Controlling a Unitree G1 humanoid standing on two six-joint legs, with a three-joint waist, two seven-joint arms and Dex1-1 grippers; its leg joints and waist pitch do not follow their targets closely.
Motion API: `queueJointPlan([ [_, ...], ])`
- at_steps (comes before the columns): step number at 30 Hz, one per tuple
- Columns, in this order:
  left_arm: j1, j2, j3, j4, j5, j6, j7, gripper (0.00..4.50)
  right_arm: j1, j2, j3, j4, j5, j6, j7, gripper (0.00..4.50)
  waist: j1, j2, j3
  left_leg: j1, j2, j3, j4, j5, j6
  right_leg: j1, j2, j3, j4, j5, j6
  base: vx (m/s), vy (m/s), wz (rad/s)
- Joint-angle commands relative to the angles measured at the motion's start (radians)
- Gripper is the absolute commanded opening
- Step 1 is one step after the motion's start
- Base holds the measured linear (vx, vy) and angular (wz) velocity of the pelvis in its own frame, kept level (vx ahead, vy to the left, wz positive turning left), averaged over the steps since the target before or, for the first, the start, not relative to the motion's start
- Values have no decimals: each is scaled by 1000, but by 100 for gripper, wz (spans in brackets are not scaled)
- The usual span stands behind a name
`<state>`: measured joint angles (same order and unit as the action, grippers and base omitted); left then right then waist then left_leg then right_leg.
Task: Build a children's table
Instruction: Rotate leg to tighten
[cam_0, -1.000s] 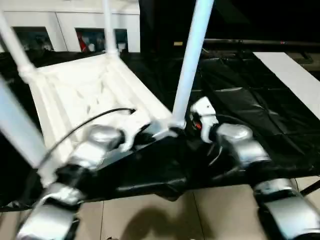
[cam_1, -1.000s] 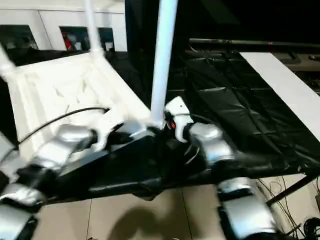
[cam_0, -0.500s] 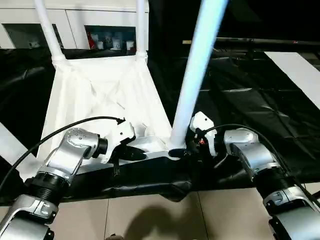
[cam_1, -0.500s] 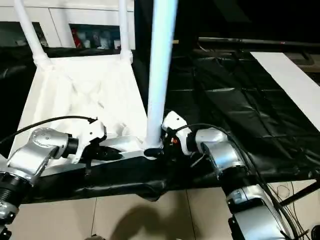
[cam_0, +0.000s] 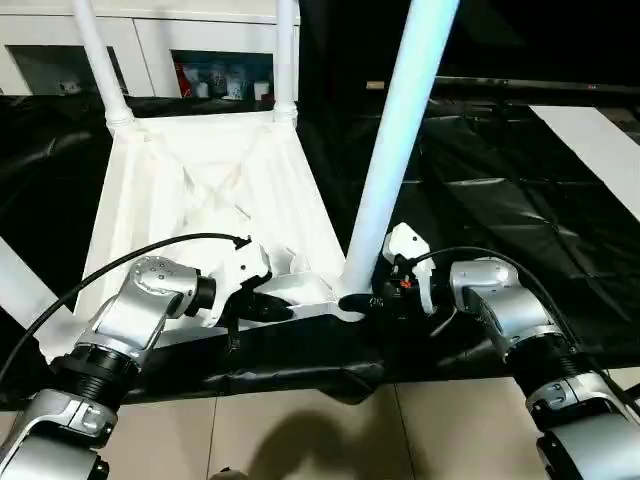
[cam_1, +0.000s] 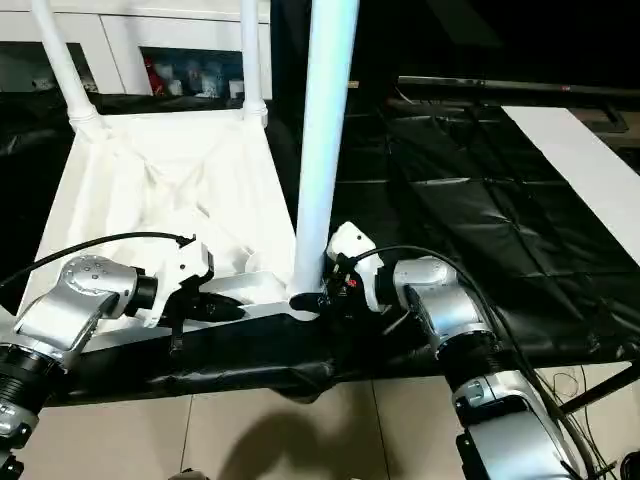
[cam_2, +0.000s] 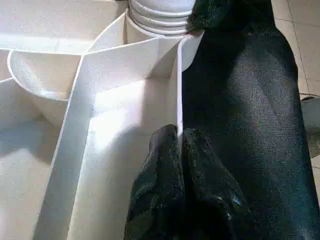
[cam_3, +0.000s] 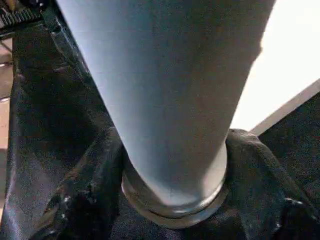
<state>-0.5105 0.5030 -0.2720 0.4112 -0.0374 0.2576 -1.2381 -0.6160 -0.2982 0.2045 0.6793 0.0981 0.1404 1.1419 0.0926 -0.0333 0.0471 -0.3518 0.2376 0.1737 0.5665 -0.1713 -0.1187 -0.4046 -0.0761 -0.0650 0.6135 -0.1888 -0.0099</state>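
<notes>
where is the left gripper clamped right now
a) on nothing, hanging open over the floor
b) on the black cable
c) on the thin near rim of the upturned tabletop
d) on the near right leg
c: in the left wrist view the left gripper is shut on the thin rim wall of the tabletop, just short of the leg in the corner socket.

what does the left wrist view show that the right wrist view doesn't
Left wrist view: the left gripper shut on the tabletop's thin edge wall, with inner ribs and a round socket beside it. Right wrist view: the near leg close up, the right gripper's fingers either side of its base collar. Both: white table plastic over the black sheet.
</notes>
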Motion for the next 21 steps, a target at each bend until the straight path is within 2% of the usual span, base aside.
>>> queueJointPlan([
  [1, 11, -12, -24, 8, -10, 8, -23, 0, -3, 7, -11, 23, 13, -4, -6, 260, 1, -5, -66, 2, -8, 16, -52, -134, 44, 58, -46, 38, -50, -60, -239, 0, 0, 0],
  [6, 13, -25, -28, 6, -2, 24, 2, 0, -6, 40, -33, 61, 8, -15, -88, 260, -2, -3, -62, 3, -7, 15, -55, -172, 25, 53, -49, 40, -57, -119, -228, 0, 0, 0],
  [8, -1, -65, -33, 29, 34, 54, 92, 0, -30, 102, -78, 140, -8, -36, -296, 260, -8, 0, -57, 4, -7, 12, -61, -211, 3, 49, -51, 40, -64, -191, -212, 0, 0, 0],
  [9, -13, -90, -31, 49, 50, 70, 145, 0, -42, 131, -100, 172, -7, -28, -381, 260, -12, -1, -52, 4, -10, 9, -65, -246, -17, 50, -50, 38, -73, -272, -189, -71, -3, -8],
  [10, -33, -129, -28, 80, 69, 91, 217, 0, -55, 169, -122, 205, -6, -22, -485, 260, -17, -4, -54, 6, -10, 6, -65, -268, -29, 50, -52, 37, -78, -331, -169, -52, -1, -7],
  [11, -33, -129, -28, 80, 69, 91, 217, 0, -55, 169, -122, 205, -6, -22, -485, 260, -22, -2, -54, 11, -10, 6, -65, -281, -36, 44, -52, 38, -83, -352, -161, 0, 0, 0],
  [12, -53, -164, -22, 111, 83, 110, 282, 0, -66, 201, -144, 231, 0, -6, -570, 260, -21, 2, -54, 13, -10, 6, -64, -286, -37, 43, -51, 38, -83, -354, -160, 0, 0, 0],
  [13, -76, -200, -17, 144, 94, 129, 343, 0, -78, 231, -162, 258, 2, 1, -658, 260, -25, 0, -53, 14, -11, 6, -64, -295, -38, 40, -50, 39, -86, -369, -156, 0, 0, 0],
  [14, -76, -200, -17, 144, 94, 129, 343, 0, -78, 231, -162, 258, 2, 1, -658, 260, -25, -1, -54, 16, -13, 7, -61, -298, -37, 38, -51, 39, -89, -379, -150, 0, 0, 0],
  [15, -101, -235, -15, 178, 107, 145, 403, 0, -92, 261, -182, 285, 7, 5, -746, 260, -26, 5, -55, 15, -13, 6, -62, -299, -37, 37, -51, 40, -87, -375, -152, 0, 0, 0],
  [16, -115, -256, -14, 197, 115, 154, 436, 0, -101, 277, -193, 303, 12, 5, -796, 260, -29, 0, -54, 12, -14, 6, -62, -301, -36, 38, -47, 37, -89, -379, -144, 0, 0, 0],
  [17, -137, -285, -13, 229, 124, 158, 482, 0, -114, 299, -207, 321, 17, -4, -860, 260, -28, -2, -56, 14, -14, 6, -61, -304, -35, 36, -49, 37, -91, -380, -139, 0, 0, 0],
  [21, -174, -323, -14, 292, 144, 132, 561, 0, -139, 326, -205, 345, 6, -33, -915, 260, -23, -4, -58, 16, -14, 9, -59, -305, -23, 32, -45, 37, -90, -335, -145, 0, 0, 0],
])
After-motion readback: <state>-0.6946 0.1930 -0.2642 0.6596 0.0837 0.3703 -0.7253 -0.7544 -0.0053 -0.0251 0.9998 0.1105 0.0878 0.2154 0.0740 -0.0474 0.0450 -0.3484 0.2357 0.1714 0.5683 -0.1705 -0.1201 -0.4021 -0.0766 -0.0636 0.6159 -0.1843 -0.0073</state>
